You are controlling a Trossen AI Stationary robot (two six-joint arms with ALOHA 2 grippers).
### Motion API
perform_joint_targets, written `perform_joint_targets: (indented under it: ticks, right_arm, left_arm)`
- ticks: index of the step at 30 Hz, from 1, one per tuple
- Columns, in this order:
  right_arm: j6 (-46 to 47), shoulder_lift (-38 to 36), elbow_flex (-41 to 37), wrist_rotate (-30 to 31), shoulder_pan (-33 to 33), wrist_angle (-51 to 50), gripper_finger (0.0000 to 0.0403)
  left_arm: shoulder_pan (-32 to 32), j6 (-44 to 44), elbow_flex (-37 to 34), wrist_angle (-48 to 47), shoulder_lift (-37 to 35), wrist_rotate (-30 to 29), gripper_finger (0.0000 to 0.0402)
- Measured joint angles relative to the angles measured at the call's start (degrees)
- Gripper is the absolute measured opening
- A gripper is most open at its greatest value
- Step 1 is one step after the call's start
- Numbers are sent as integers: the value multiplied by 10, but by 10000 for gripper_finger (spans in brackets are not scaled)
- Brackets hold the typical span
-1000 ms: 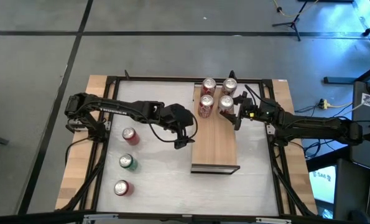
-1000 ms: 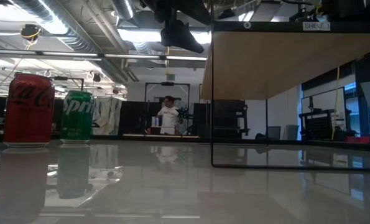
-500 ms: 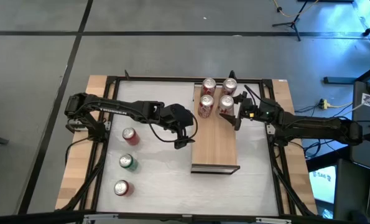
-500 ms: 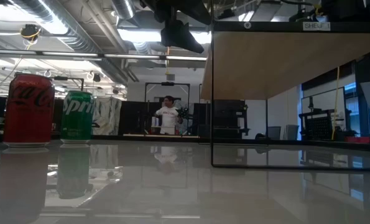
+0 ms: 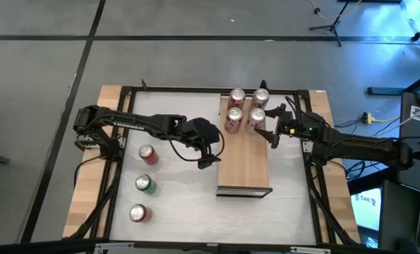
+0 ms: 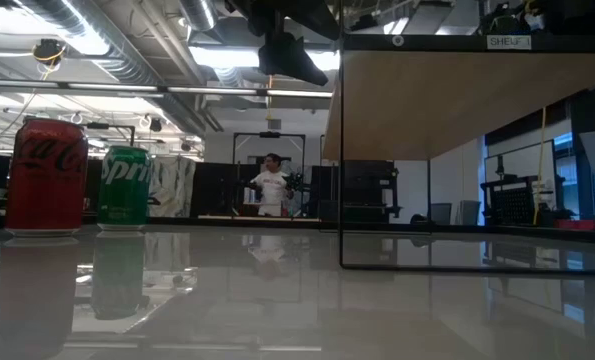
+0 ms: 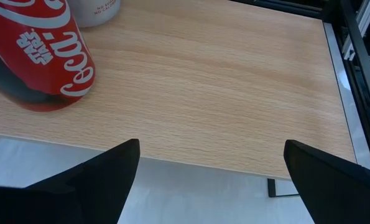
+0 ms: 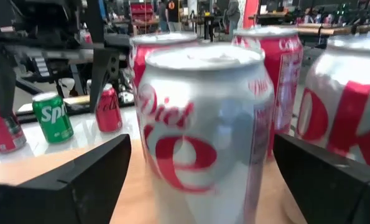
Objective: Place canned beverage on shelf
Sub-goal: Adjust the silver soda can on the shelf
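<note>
The shelf (image 5: 243, 159) is a light-wood board raised on a dark frame at the table's middle. Several cans stand upright at its far end. The nearest to my right gripper (image 5: 272, 124) is a silver Diet Coke can (image 8: 203, 124). That gripper is open and level, its fingers on either side of the can and a little short of it, touching nothing. My left gripper (image 5: 210, 154) hangs open over the shelf's left edge, tilted down, with a red Coca-Cola can (image 7: 41, 56) ahead of it.
Three loose cans stand on the white tabletop at the left: a red one (image 5: 147, 154), a green Sprite can (image 5: 145, 184) and another red one (image 5: 138, 213). The near half of the shelf board (image 7: 222, 93) is bare wood. A person stands far off in the room (image 6: 270, 185).
My right gripper has drawn back a little toward the table's right edge, away from the Diet Coke can. The can stays upright on the shelf.
</note>
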Motion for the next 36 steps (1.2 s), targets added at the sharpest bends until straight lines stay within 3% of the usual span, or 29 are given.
perform_joint_targets:
  ticks: [25,29,36]
  right_arm:
    - [-30,-176,0,6,0,-122,386]
    - [-30,-191,0,49,0,-122,386]
    - [-32,-196,0,175,0,-122,386]
  left_arm:
    - [0,0,0,0,0,0,387]
    - [0,0,0,0,0,0,387]
    - [0,0,0,1,0,0,387]
